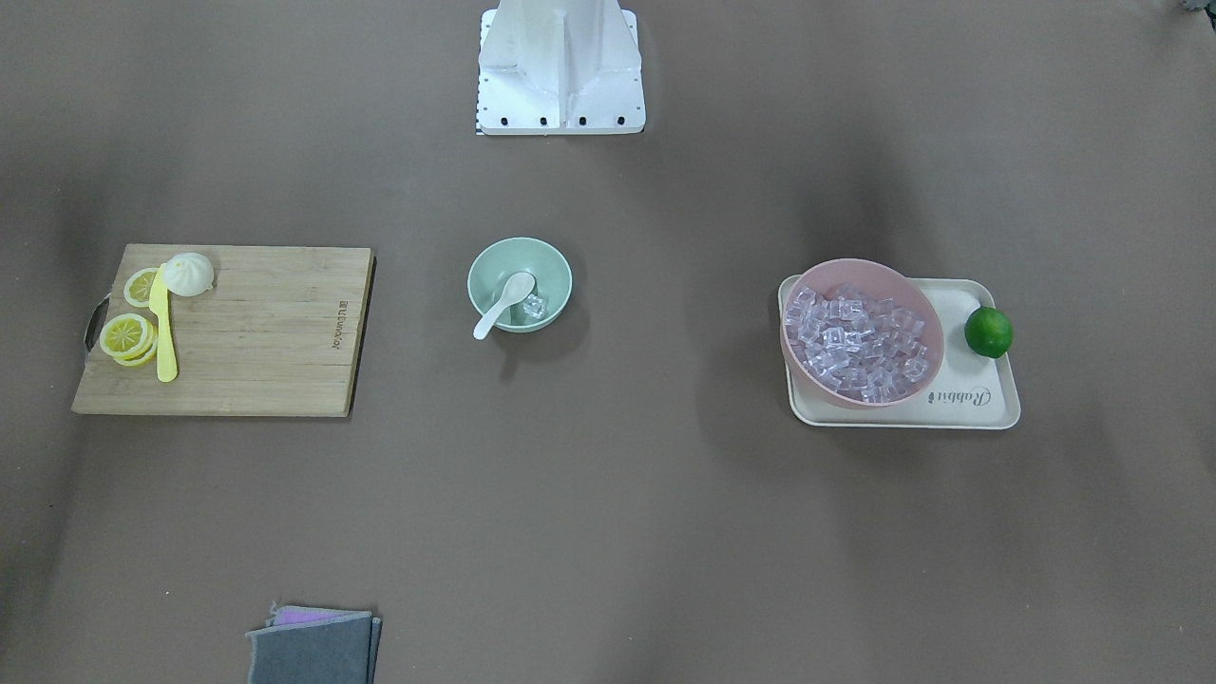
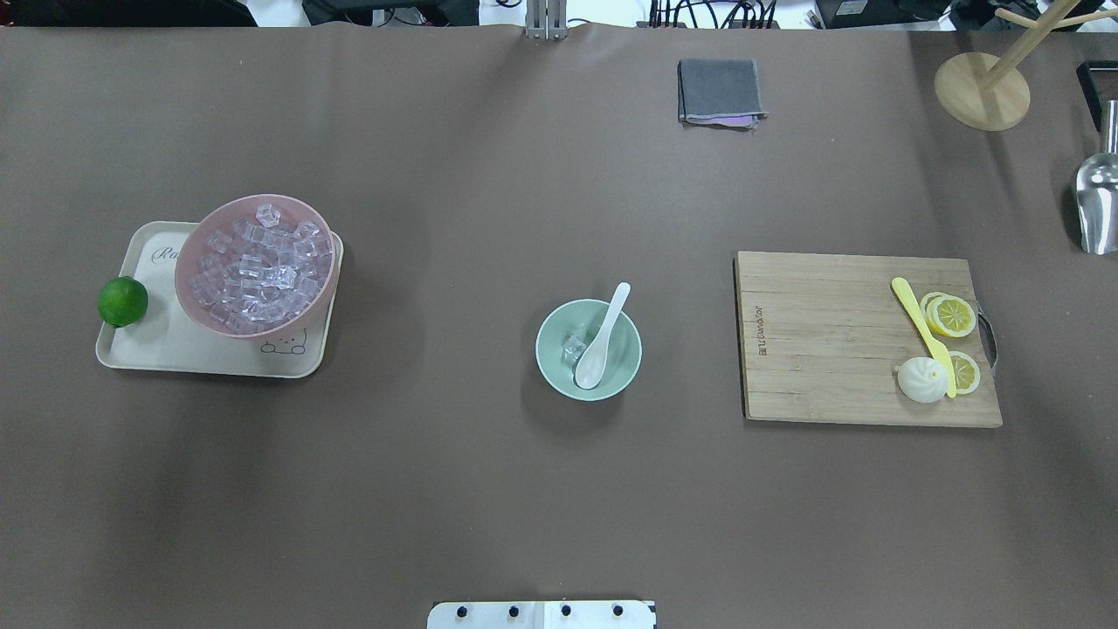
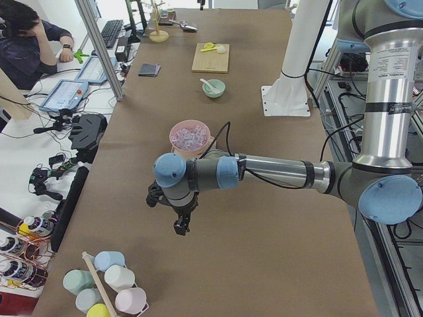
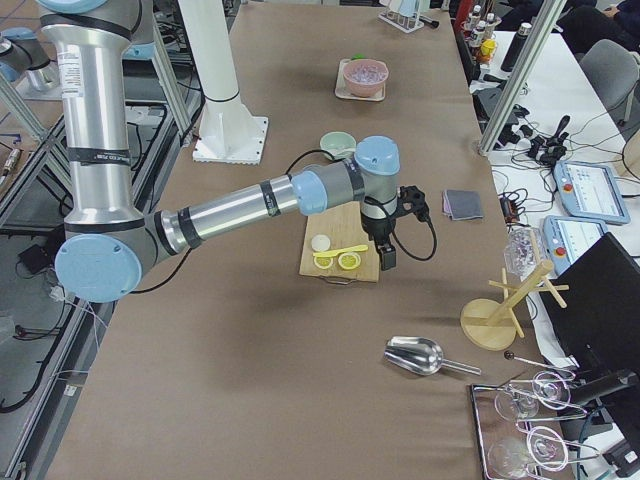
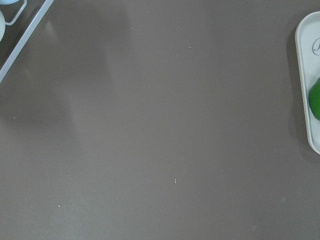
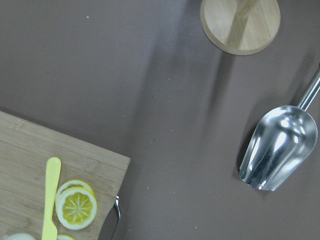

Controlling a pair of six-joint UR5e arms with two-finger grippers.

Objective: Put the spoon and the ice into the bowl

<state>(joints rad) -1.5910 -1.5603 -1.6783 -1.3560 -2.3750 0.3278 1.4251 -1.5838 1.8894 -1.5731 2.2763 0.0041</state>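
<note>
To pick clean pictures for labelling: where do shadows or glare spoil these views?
Right wrist view: strong glare on the metal scoop. Front-facing view: the mint bowl throws a soft shadow toward the camera. Overhead view: wide dim bands cross the table; nothing looks blurred.

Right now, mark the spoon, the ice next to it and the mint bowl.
spoon [image 2: 604,336], overhead view, on the handle just above the scoop.
ice [image 2: 574,345], overhead view, middle of the clear ice inside the bowl.
bowl [image 2: 559,376], overhead view, bare inner wall at the view's lower left.
</note>
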